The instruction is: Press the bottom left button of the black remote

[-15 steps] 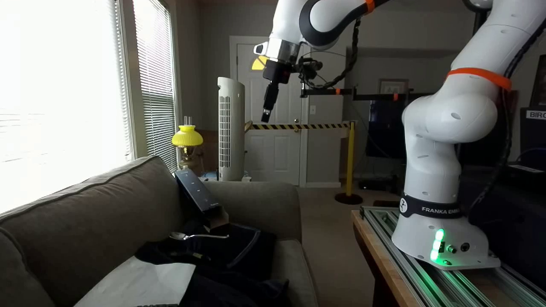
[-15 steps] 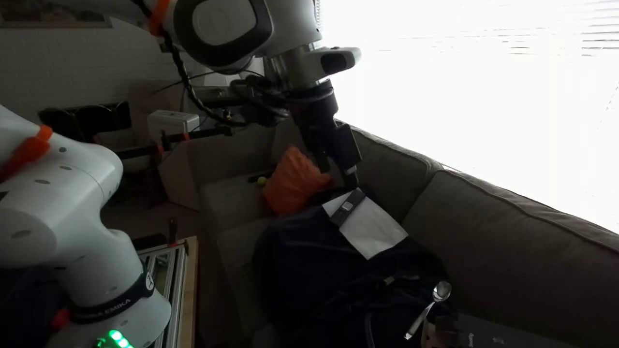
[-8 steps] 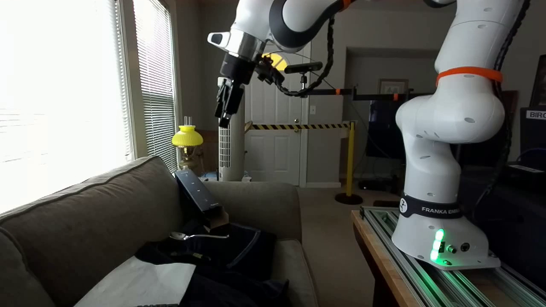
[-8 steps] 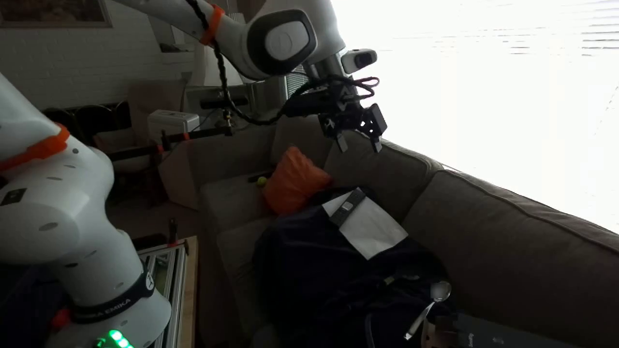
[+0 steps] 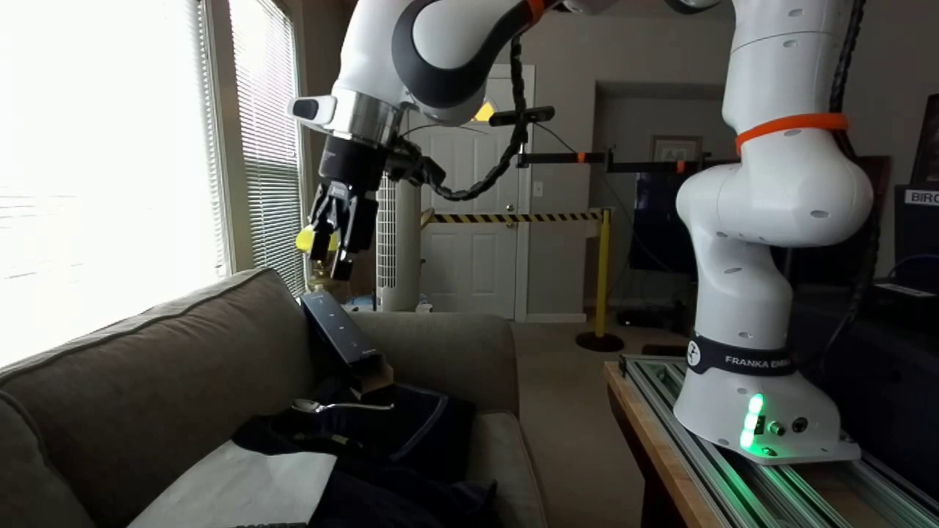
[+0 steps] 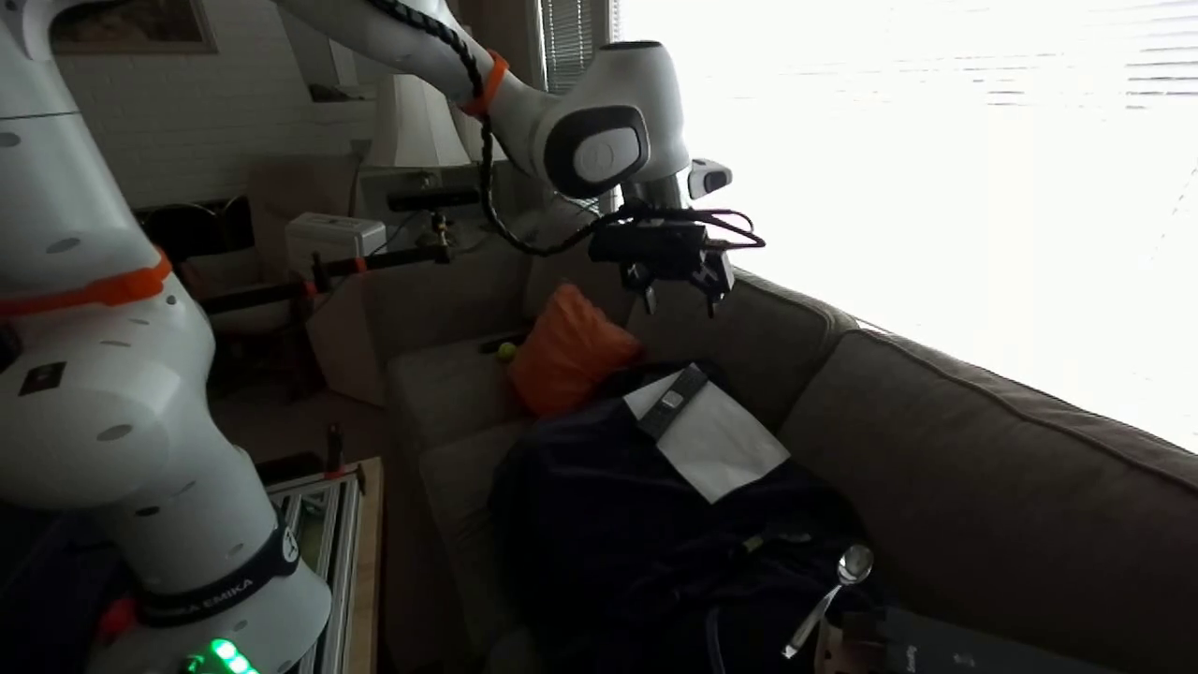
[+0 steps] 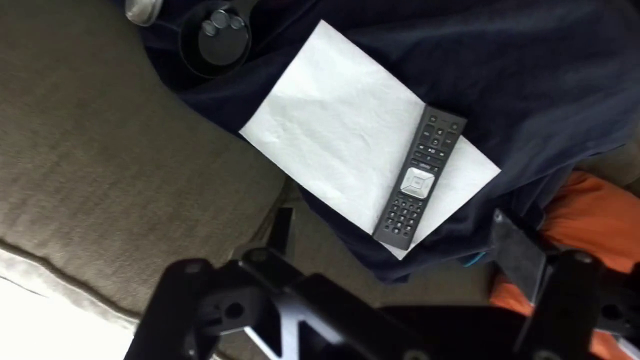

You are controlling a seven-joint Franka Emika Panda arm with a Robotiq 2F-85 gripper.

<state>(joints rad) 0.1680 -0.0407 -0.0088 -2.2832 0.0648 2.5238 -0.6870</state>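
Is a slim black remote [image 6: 672,402], flat and face up, slanting from near left to far right in an exterior view across a white sheet [image 6: 725,459], just overhanging its edge at the near end; bears a silver pad [image 7: 417,182] among dark keys [image 7: 404,211].

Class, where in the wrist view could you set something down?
On the white paper: a broad patch between black remote and navy cloth, a smaller one right of the remote. Crowded: upper left, spoon beside dark pan.

The base band [image 5: 739,358] reads “FRANKA EMIKA”, a white label [image 5: 922,196] “BIR…”.
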